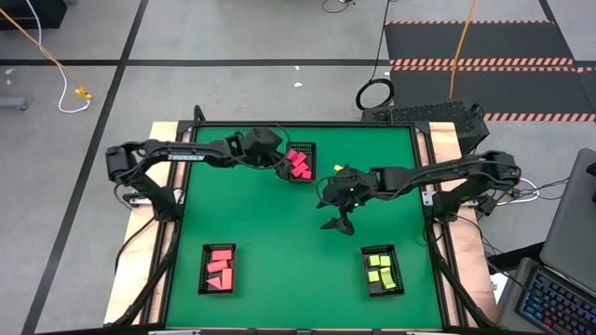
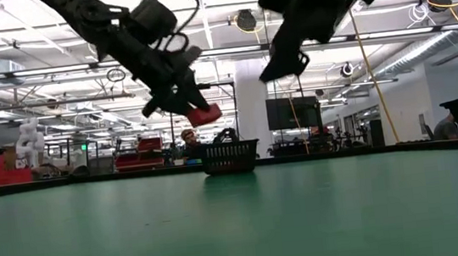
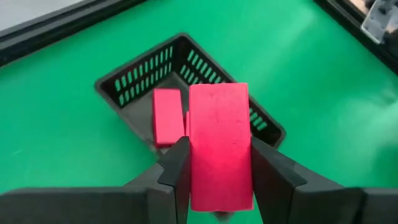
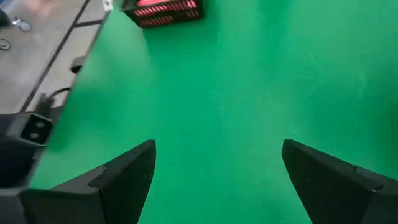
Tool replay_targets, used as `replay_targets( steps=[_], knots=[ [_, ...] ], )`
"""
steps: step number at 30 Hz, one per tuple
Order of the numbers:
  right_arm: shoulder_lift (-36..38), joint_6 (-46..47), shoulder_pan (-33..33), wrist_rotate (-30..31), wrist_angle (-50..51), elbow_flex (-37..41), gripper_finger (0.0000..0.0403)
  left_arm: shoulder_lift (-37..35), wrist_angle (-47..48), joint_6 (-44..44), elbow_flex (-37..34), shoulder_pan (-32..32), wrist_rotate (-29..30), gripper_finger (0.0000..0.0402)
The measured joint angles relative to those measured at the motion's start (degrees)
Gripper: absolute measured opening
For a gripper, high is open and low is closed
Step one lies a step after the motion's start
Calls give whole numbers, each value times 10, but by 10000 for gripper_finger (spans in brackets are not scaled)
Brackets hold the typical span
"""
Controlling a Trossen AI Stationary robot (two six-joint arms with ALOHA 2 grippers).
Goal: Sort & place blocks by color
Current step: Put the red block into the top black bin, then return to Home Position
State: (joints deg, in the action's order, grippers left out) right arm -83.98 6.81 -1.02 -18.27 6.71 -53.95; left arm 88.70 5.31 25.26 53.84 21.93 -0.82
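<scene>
A magenta-pink block (image 3: 217, 112) is held in my left gripper (image 3: 219, 155), which is shut on it and hangs above the table beside the far-centre black mesh tray (image 1: 301, 161). That tray (image 3: 134, 84) holds other magenta-pink blocks (image 3: 166, 115). In the low view the held block (image 2: 204, 113) is well above the tray (image 2: 228, 155). My right gripper (image 1: 335, 221) stands open above the bare mat (image 4: 236, 93) near the table's middle, with nothing between its fingers. My left gripper pinches the block's two long sides (image 3: 193, 155) between its two fingers (image 3: 177, 165). The fingers slant down toward the far tray and lie along the block. The block is lifted clear of the table, and its far end sticks out past the fingertips.
A tray of coral-red blocks (image 1: 218, 269) sits at the near left and a tray of yellow-green blocks (image 1: 382, 270) at the near right. The green mat (image 1: 279, 223) between the trays is bare. Black frame rails run along the table's edges (image 1: 186, 186).
</scene>
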Motion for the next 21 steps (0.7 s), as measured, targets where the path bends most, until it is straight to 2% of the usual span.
replay_targets(
  steps=[4,5,10,13,16,21],
  knots=[
    [40,-1,12,2,25,0,341,36,-30,-7,0,-4,-15,128],
    [48,-3,14,2,29,0,341,41,-40,-8,0,-5,-18,144],
    [94,-13,19,3,29,33,341,45,-64,-5,0,-4,-17,308],
    [121,-15,13,4,31,55,341,42,-90,11,0,0,-18,378],
    [153,-15,2,5,32,76,341,42,-102,19,0,3,-22,380],
    [204,1,-12,42,30,109,341,23,-101,21,0,1,-33,329]
  ],
)
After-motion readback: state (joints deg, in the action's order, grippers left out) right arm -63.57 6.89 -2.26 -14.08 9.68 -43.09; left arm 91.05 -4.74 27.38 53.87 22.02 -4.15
